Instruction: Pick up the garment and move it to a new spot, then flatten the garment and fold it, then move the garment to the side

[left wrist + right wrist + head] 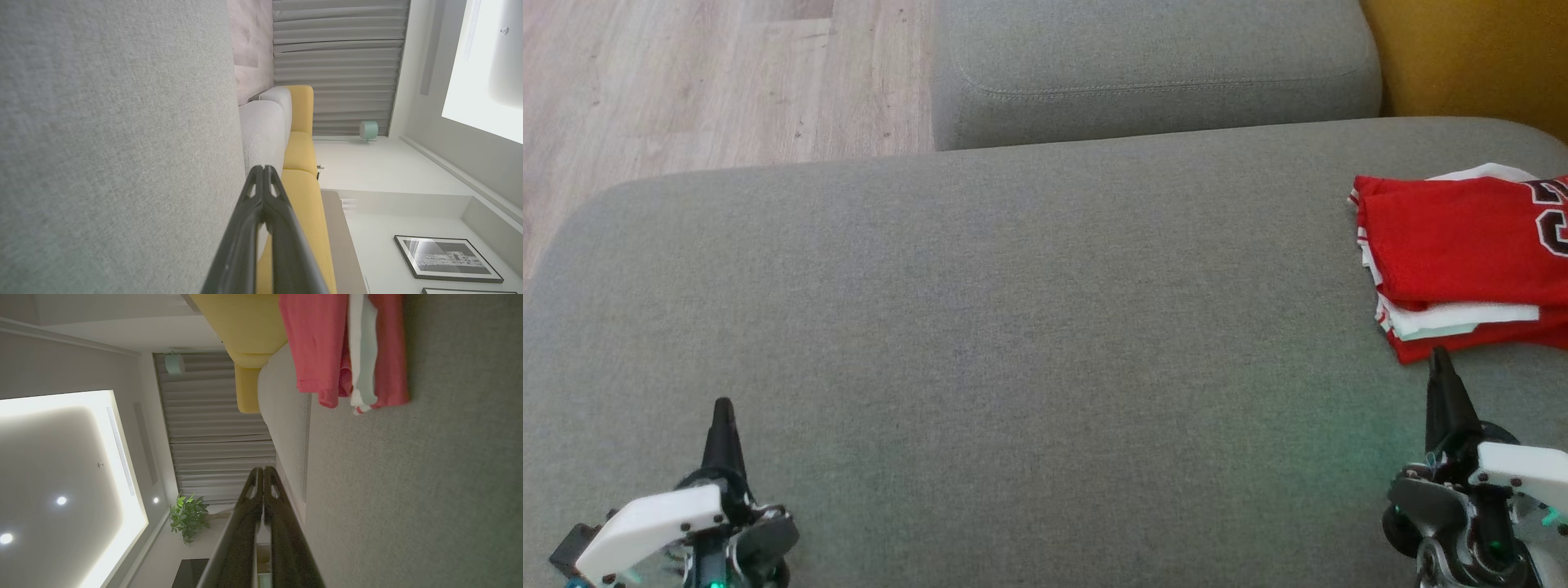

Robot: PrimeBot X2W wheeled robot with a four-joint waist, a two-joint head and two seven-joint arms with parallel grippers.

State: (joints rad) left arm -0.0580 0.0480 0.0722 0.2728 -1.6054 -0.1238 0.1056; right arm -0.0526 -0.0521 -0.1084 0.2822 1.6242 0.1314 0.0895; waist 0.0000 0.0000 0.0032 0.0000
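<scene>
A red garment with white trim and dark lettering lies folded in layers at the right edge of the grey sofa seat, partly cut off by the head view's border. The same garment shows at the top of the right wrist view. My right gripper is shut, its tip just short of the garment's near edge, holding nothing; its fingers meet at the tip. At the lower left my left gripper is shut and empty over bare fabric, fingers pressed together.
A second grey cushion sits behind the seat. Yellow upholstery rises at the back right. Wooden floor lies beyond the seat's far left edge. Broad bare seat fabric stretches between the two grippers.
</scene>
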